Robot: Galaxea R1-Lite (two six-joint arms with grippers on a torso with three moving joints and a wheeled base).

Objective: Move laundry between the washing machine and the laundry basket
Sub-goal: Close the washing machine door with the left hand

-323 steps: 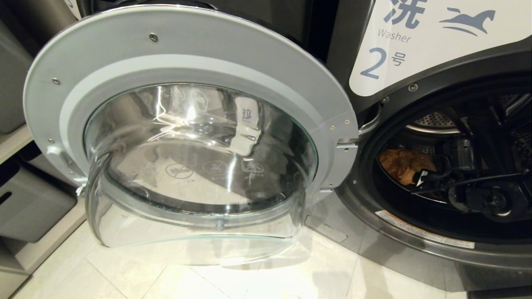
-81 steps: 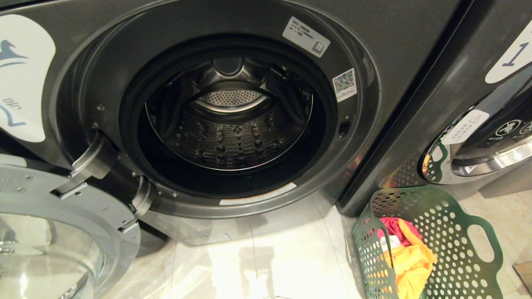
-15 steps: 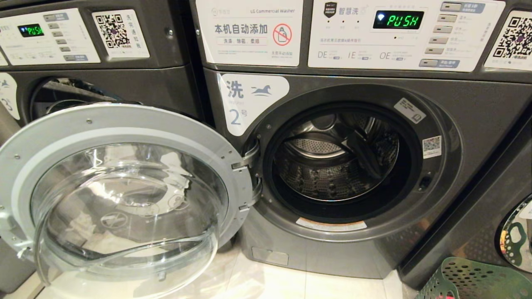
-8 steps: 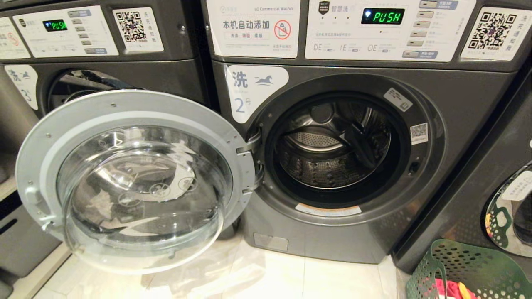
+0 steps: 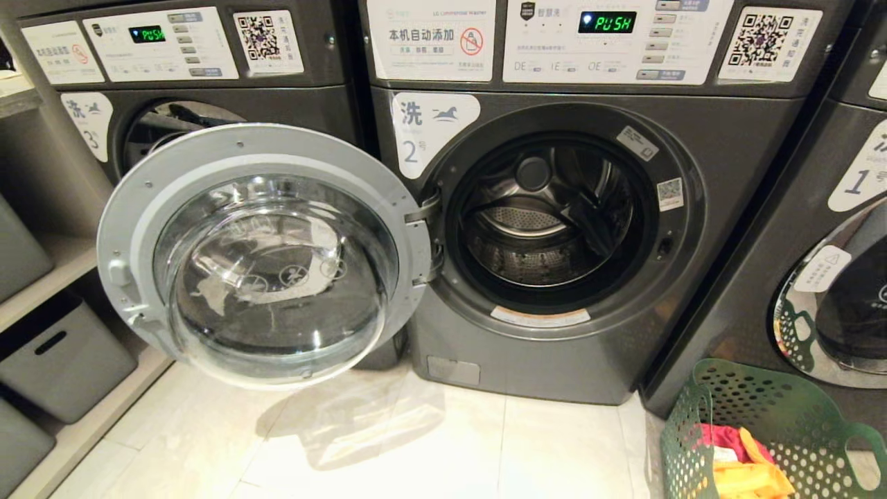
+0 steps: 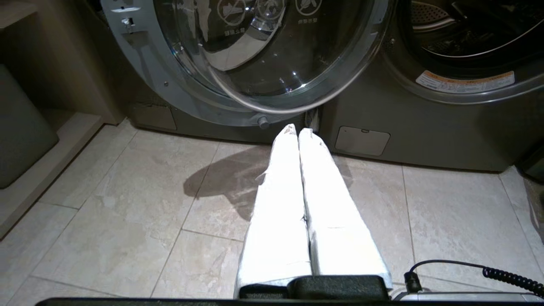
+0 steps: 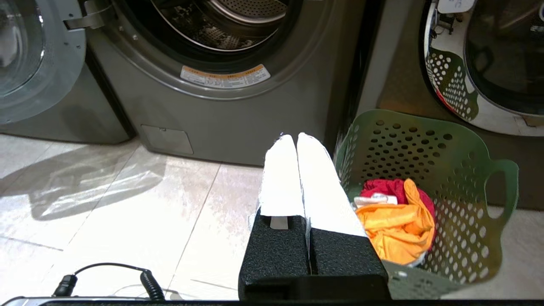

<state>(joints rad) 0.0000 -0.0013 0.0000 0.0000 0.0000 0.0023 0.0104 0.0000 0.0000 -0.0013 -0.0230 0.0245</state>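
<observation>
The washing machine marked 2 stands in the middle with its round glass door swung wide to the left and its drum empty. The green laundry basket sits on the floor at the lower right, before washer 1. In it lies the laundry: orange-yellow cloth on top, red-pink behind, a bit of white between. My left gripper is shut and empty, low above the tiles below the open door. My right gripper is shut and empty beside the basket's near wall. Neither arm shows in the head view.
Washer 3 stands behind the open door at the left, washer 1 at the right with its door shut. Grey bins sit on low shelves at the far left. Pale floor tiles lie before the machines.
The whole head view has drawn back and shifted: the machines look smaller and sit higher, and more of the floor, the basket and its laundry shows. The things themselves have not moved.
</observation>
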